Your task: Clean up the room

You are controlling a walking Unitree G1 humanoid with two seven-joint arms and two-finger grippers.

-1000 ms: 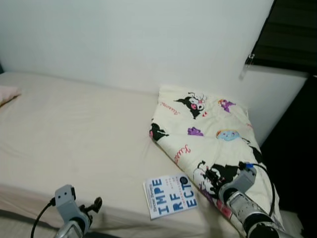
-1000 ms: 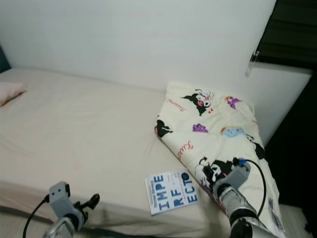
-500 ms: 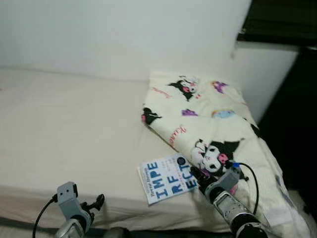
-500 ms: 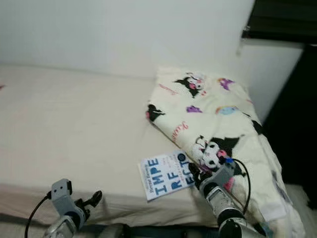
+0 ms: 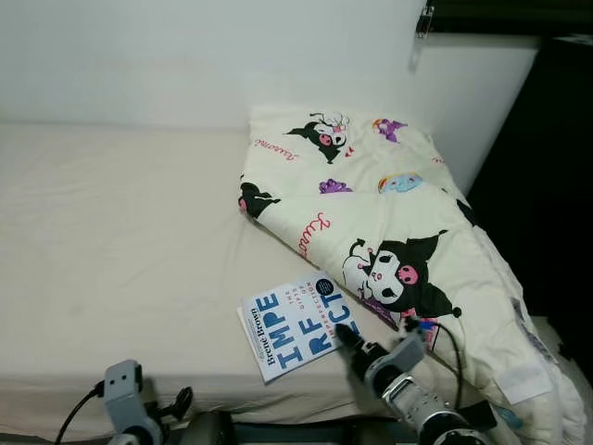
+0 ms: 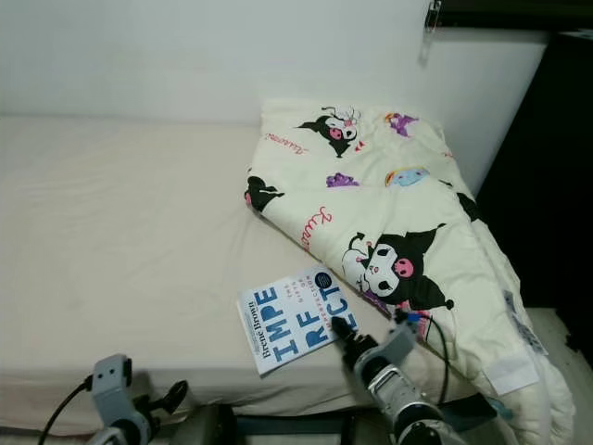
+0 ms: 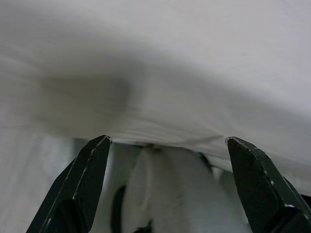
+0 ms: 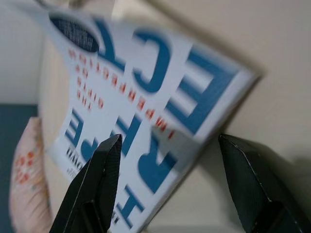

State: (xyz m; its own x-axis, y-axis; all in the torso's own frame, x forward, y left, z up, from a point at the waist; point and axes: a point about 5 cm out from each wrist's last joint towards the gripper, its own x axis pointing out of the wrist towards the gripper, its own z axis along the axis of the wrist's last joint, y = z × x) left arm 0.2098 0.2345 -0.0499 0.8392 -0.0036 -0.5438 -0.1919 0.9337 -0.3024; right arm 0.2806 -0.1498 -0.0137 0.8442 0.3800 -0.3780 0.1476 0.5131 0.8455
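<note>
A white book with blue letters [image 5: 294, 325] lies flat near the front edge of the cream bed [image 5: 120, 232]. My right gripper [image 5: 345, 336] is at the book's near right corner, open, with the book's near edge lying between its two black fingers. Whether the fingers touch the cover I cannot tell. A cream quilt printed with cartoon figures [image 5: 389, 250] lies bunched on the bed's right side. My left gripper [image 7: 167, 179] is low at the bed's front edge, open, facing the side of the mattress with nothing between its fingers.
A white wall [image 5: 185, 56] runs behind the bed. A dark opening [image 5: 556, 185] lies to the right of the quilt, and the quilt's lower end hangs off the bed's right corner [image 5: 537, 389].
The camera has swung right and down. My right gripper has come off the quilt's edge leftward to the book's near corner. My left arm has dropped lower in view.
</note>
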